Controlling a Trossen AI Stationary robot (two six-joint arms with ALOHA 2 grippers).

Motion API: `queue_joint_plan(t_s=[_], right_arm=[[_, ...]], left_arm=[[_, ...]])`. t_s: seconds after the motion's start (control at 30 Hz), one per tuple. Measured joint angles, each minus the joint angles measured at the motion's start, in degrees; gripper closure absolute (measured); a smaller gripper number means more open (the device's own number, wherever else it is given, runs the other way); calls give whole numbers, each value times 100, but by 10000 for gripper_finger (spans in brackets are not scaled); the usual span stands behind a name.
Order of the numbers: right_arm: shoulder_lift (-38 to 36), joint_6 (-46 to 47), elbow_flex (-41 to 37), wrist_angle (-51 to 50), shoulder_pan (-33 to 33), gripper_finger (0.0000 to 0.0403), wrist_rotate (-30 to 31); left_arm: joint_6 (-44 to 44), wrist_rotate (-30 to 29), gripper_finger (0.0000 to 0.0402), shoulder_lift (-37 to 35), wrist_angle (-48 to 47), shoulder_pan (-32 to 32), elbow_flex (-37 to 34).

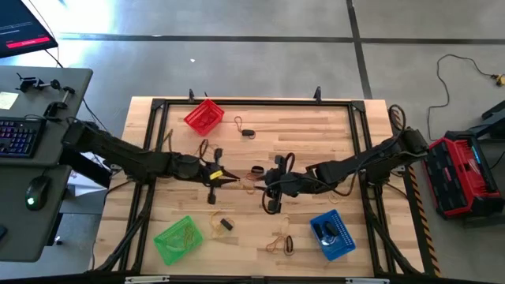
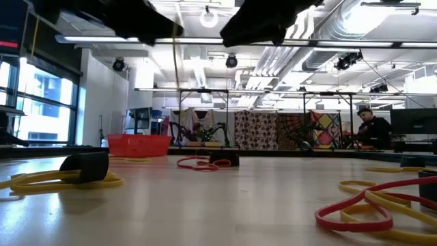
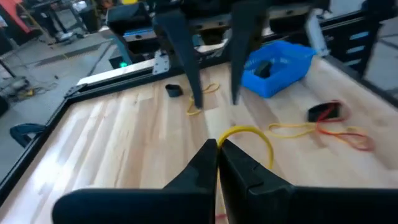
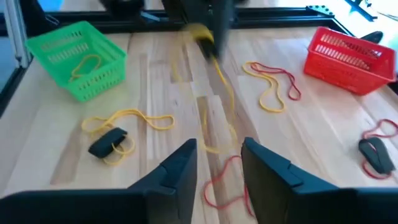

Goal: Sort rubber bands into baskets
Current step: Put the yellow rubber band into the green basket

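Near the middle of the wooden table [image 1: 316, 134], the left gripper [image 1: 233, 181] is seen with its fingers pressed together, pinching a yellow rubber band [image 3: 249, 133]. Facing it just beside, the right gripper [image 1: 269, 183] is held with its fingers spread and nothing between them. Loose rubber bands [image 4: 272, 87] in yellow, red and black are scattered across the boards. A red basket [image 1: 203, 116] is set at the far side, a green basket [image 1: 178, 239] and a blue basket [image 1: 331, 233] at the near side. No readable writing is shown.
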Motion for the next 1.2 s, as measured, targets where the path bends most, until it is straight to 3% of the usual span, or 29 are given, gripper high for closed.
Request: queue_joint_plan(t_s=[0.2,0.37,0.57,0.77,1.2], right_arm=[[-24,84,0,-447,23,285,403],[-24,289,0,-756,23,285,651],[-24,433,0,-862,23,285,715],[-24,455,0,-893,23,285,715],[-22,482,0,-931,23,285,718]], left_arm=[[-525,314,401,-1102,-765,-664,37],[-886,104,401,-1573,-1820,-1464,503],[-1376,-389,401,-1519,-3217,-2318,1276],[-2410,-620,401,-1387,-4212,-2915,1631],[-4490,-552,401,-872,-4850,-3957,1641]])
